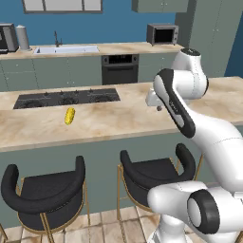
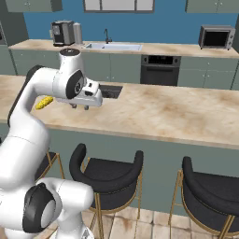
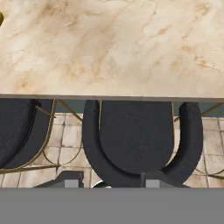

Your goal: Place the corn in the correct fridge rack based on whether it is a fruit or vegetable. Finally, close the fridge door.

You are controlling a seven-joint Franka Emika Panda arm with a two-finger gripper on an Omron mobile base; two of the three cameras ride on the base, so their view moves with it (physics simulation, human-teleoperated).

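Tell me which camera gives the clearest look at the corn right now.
The left base view: the corn lies whole and unobstructed on the marble counter, in front of the cooktop. In the right base view the robot's arm partly hides it. The hand view catches just a yellow sliver at its top left edge.

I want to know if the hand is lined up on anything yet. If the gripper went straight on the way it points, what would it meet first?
Probably the black bar stool below the counter edge, or that edge itself; depth is unclear. Not the corn.
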